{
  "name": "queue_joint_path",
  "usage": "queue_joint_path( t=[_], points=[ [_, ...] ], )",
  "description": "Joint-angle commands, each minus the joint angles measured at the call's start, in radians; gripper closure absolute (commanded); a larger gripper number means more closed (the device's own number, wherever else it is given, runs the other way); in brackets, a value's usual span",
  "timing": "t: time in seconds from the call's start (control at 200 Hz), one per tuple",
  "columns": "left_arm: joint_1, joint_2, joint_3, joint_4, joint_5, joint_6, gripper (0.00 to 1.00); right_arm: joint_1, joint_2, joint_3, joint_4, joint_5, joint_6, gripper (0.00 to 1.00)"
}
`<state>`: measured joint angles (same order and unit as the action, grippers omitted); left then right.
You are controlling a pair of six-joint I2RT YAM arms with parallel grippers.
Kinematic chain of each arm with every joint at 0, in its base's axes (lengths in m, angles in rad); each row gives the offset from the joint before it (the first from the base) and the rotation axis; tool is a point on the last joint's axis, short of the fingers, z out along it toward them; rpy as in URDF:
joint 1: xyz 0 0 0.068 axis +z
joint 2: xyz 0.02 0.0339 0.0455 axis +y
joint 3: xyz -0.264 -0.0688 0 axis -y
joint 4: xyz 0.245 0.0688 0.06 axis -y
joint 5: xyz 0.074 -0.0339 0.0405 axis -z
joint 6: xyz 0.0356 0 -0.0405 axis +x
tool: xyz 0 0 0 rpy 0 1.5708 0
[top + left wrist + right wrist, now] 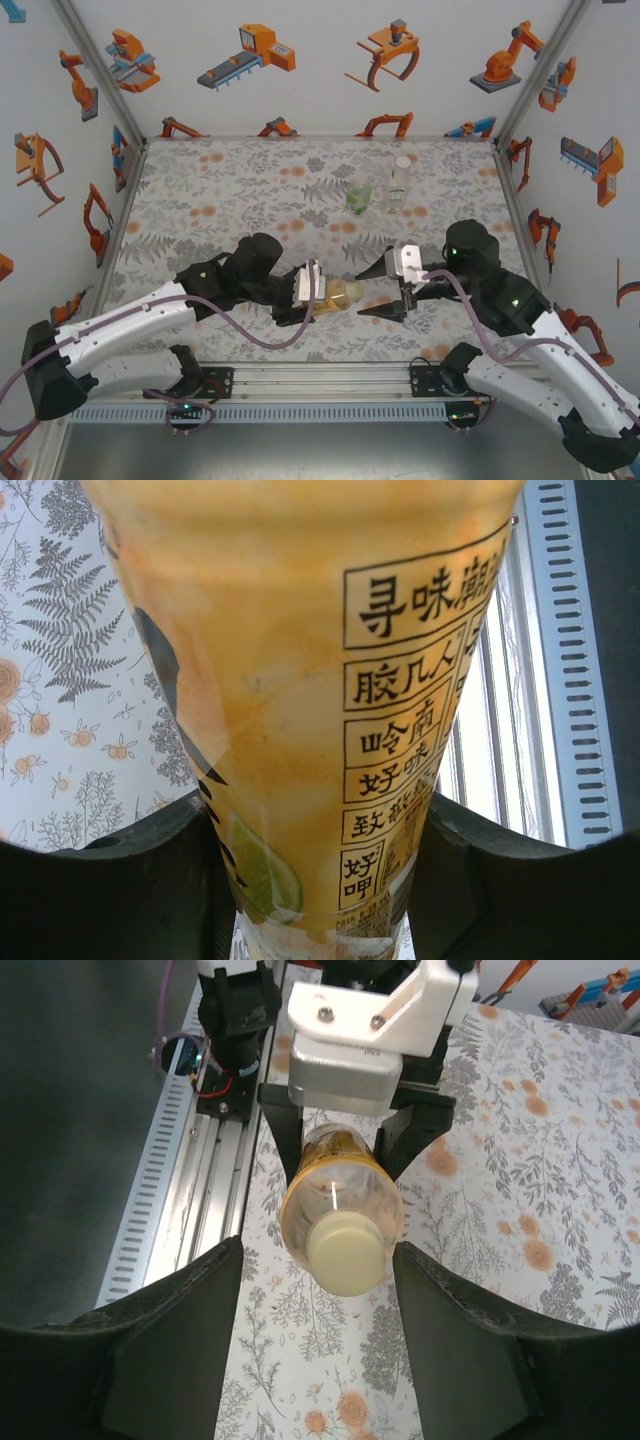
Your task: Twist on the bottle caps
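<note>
The left fingers [120, 880] are clamped on the amber bottle [340, 293], holding it tilted, cap end up, with its long axis pointing straight at the right fingers [170, 1350]. Its yellowish cap [347, 1253] sits on the neck, centred just ahead of the right fingers. They stand apart on either side of it, gripping nothing, and are best placed to turn it.

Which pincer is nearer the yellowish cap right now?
Right. The right pincer stands open, flanking the yellowish cap without touching it; the left pincer grips the amber bottle by its body, behind the cap.
</note>
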<state>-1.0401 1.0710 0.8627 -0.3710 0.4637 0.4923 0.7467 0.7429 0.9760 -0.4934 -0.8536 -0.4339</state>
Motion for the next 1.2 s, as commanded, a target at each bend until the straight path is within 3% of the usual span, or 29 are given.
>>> queue_joint_path(
  t=[0.0, 0.591, 1.192],
  points=[
    [-0.003, -0.014, 0.03, -0.006, 0.028, 0.003, 1.0, -0.004, 0.006, -0.012, 0.059, -0.029, -0.055, 0.46],
    [-0.005, -0.019, 0.025, 0.001, 0.026, 0.001, 1.0, -0.005, 0.023, -0.016, 0.055, -0.036, -0.054, 0.58],
    [-0.004, -0.025, 0.024, 0.009, 0.028, -0.003, 1.0, -0.004, 0.019, -0.008, 0.035, -0.015, -0.052, 0.61]
  ],
)
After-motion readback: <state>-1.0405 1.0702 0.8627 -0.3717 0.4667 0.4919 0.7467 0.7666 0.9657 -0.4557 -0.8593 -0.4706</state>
